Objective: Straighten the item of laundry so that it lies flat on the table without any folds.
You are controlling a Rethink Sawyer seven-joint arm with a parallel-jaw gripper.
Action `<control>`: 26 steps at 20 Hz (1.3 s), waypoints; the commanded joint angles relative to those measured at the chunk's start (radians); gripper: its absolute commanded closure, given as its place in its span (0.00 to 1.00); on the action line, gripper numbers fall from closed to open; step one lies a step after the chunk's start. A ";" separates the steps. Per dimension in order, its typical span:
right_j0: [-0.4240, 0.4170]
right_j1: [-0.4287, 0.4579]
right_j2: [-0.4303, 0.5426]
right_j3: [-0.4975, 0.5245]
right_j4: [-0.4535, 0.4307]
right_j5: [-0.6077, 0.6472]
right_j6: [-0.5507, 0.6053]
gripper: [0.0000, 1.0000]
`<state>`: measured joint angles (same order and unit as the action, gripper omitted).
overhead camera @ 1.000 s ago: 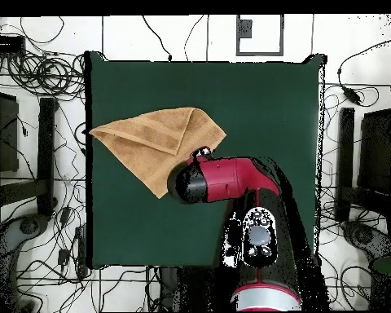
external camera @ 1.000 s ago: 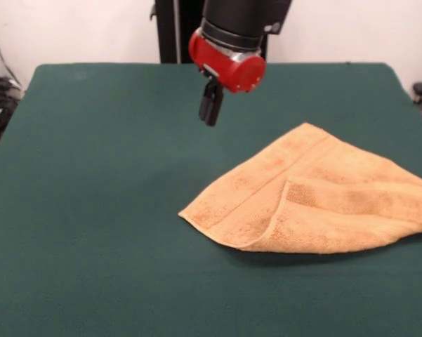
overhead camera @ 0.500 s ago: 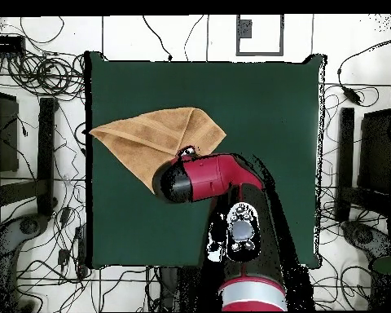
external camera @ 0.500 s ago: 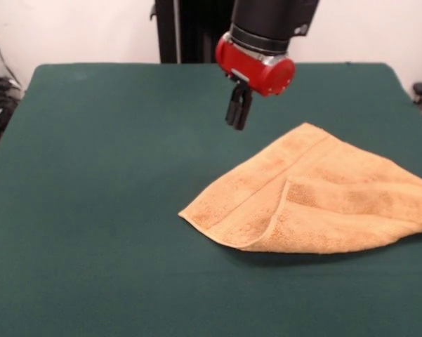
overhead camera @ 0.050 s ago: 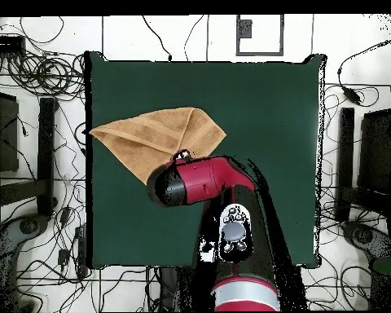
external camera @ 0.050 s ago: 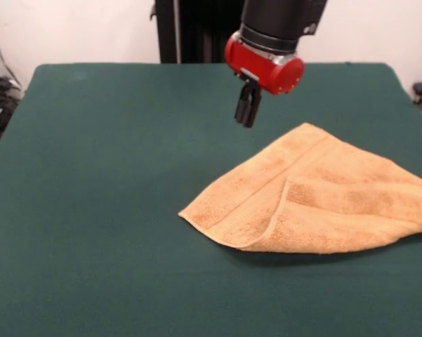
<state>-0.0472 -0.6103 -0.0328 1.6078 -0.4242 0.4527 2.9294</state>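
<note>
Over the big dark green cloth-covered table [external camera @ 0.050 s ago: 105, 182], the black gripper [external camera @ 0.050 s ago: 246, 107] hangs w/ fingers pressed together, holding nothing — near the small orange-tan terry towel [external camera @ 0.050 s ago: 316, 196], which lies at the table's edge, folded over itself. Flattening not yet done.

The hand [external camera @ 0.050 s ago: 246, 112] hangs above the tabletop [external camera @ 0.050 s ago: 98, 182] — clear of it. In the front view, the towel [external camera @ 0.050 s ago: 316, 196] lies below and right of the hand, folded over itself.
</note>
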 commanded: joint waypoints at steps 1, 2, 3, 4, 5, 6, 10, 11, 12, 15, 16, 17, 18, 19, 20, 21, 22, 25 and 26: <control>0.044 0.058 0.087 0.127 -0.035 0.007 -0.079 1.00; 0.041 0.054 0.089 0.135 -0.033 0.004 -0.079 1.00; 0.043 0.049 0.086 0.139 -0.034 0.005 -0.081 1.00; 0.040 0.045 0.088 0.149 -0.034 -0.001 -0.081 1.00; 0.043 0.042 0.085 0.152 -0.037 -0.002 -0.084 1.00; 0.041 0.037 0.086 0.159 -0.038 -0.004 -0.086 1.00; 0.039 0.018 0.084 0.181 -0.045 -0.005 -0.095 1.00; 0.037 0.014 0.085 0.184 -0.049 -0.007 -0.101 1.00; 0.035 0.012 0.086 0.186 -0.052 -0.012 -0.105 1.00; 0.021 0.005 0.095 0.192 -0.062 -0.019 -0.124 1.00; 0.014 0.002 0.102 0.196 -0.063 -0.021 -0.130 1.00; 0.011 -0.001 0.104 0.197 -0.068 -0.023 -0.136 1.00; 0.001 -0.003 0.114 0.202 -0.069 -0.028 -0.144 1.00; -0.005 -0.005 0.121 0.204 -0.071 -0.031 -0.149 1.00; -0.013 -0.007 0.129 0.208 -0.073 -0.034 -0.156 1.00; -0.019 -0.010 0.134 0.215 -0.073 -0.038 -0.156 1.00; -0.025 -0.013 0.140 0.222 -0.073 -0.041 -0.157 1.00; -0.029 -0.011 0.142 0.233 -0.082 -0.058 -0.145 1.00; -0.029 -0.009 0.142 0.234 -0.086 -0.062 -0.142 1.00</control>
<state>-0.0679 -0.6223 -0.0301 1.7408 -0.4636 0.4502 2.9292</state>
